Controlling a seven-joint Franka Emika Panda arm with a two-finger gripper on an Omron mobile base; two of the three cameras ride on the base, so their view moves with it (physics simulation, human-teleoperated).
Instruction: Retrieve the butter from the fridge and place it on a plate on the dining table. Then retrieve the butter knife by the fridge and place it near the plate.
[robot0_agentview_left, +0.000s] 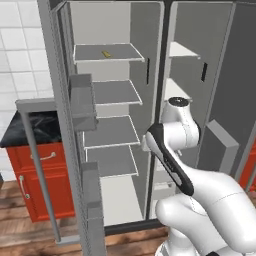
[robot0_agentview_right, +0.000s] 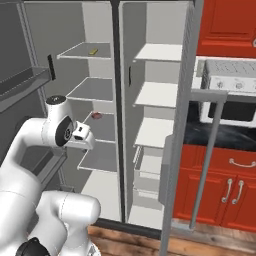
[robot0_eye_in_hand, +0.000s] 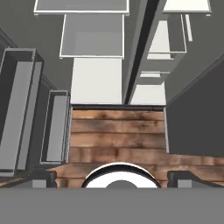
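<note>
Pale-yellow butter (robot0_agentview_left: 106, 53) is seen on the open fridge's (robot0_agentview_left: 150, 65) top left shelf, high above the gripper (robot0_eye_in_hand: 112, 177), which is spread wide, empty, and pointed floorward

The fridge (robot0_agentview_left: 150, 75) is being shown in plain grey, with paler grey shelves (robot0_agentview_left: 112, 92) inside. On its top shelf, the butter (robot0_agentview_left: 106, 53) is being seen as pale yellow. Beside the fridge, cabinets (robot0_agentview_right: 220, 185) are being shown in red under a black, white-veined top (robot0_agentview_right: 220, 135). Below the fridge, the floor (robot0_eye_in_hand: 118, 135) is being shown in brown wood planks.
</note>
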